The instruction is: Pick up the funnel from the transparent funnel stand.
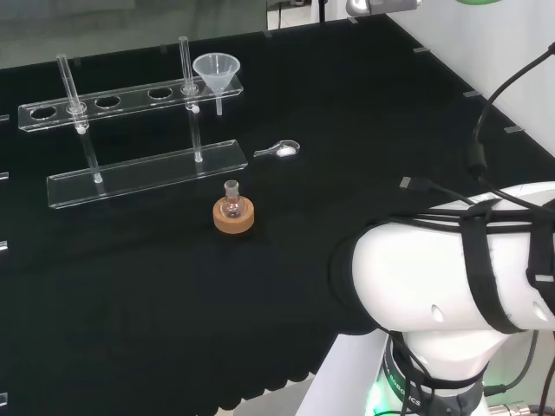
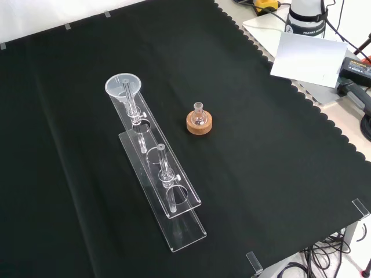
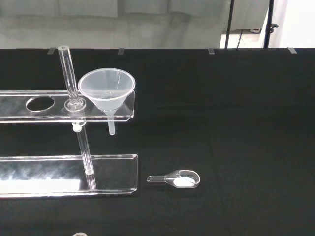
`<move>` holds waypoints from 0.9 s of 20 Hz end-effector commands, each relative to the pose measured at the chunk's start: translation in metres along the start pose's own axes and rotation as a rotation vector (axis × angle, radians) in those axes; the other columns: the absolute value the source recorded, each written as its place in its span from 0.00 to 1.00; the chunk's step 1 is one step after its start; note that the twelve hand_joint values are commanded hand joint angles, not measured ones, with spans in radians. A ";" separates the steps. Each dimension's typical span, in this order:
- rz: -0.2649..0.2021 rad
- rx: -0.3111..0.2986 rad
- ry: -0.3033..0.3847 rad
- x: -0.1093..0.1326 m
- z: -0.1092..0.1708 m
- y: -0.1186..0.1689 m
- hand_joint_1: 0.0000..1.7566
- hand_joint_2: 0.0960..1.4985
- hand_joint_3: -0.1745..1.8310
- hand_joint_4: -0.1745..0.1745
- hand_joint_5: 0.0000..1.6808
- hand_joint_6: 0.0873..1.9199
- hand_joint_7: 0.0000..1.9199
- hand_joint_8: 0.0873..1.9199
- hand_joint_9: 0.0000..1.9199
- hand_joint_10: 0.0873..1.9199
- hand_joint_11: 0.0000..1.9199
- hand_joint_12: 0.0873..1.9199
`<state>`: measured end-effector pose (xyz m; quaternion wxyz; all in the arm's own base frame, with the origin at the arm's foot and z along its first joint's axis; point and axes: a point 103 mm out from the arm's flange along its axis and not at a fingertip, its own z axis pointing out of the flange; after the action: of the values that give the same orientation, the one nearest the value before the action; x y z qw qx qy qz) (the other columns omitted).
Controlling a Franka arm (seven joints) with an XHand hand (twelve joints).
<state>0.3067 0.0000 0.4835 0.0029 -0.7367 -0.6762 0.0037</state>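
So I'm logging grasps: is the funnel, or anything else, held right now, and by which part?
Nothing is seen held. The funnel sits untouched in the end hole of the stand, its stem hanging below.

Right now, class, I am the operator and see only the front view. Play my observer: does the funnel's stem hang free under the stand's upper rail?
Observer: Yes. In the wrist view the funnel sits in the end hole of the funnel stand, and its stem ends in the air, touching nothing.
Operator: Is anything lying near that end?
Observer: A small clear scoop holding something white lies on the cloth just past the end of the stand's base plate, apart from it.
Operator: Where is the arm?
Observer: In the head view a white arm link is at the lower right, well away from the stand.
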 end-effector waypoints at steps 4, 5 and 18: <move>0.002 -0.010 -0.001 -0.020 0.001 -0.001 0.00 0.75 0.31 0.57 0.07 0.00 0.00 0.09 0.05 0.31 0.01 0.70; 0.004 -0.009 -0.001 -0.022 0.001 -0.001 0.00 0.75 0.30 0.57 0.07 0.00 0.00 0.09 0.05 0.31 0.01 0.70; 0.037 0.013 -0.024 -0.019 0.012 0.021 0.00 0.76 0.29 0.57 0.08 0.00 0.00 0.09 0.05 0.31 0.01 0.70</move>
<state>0.3114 0.0094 0.4805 -0.0126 -0.7352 -0.6775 0.0177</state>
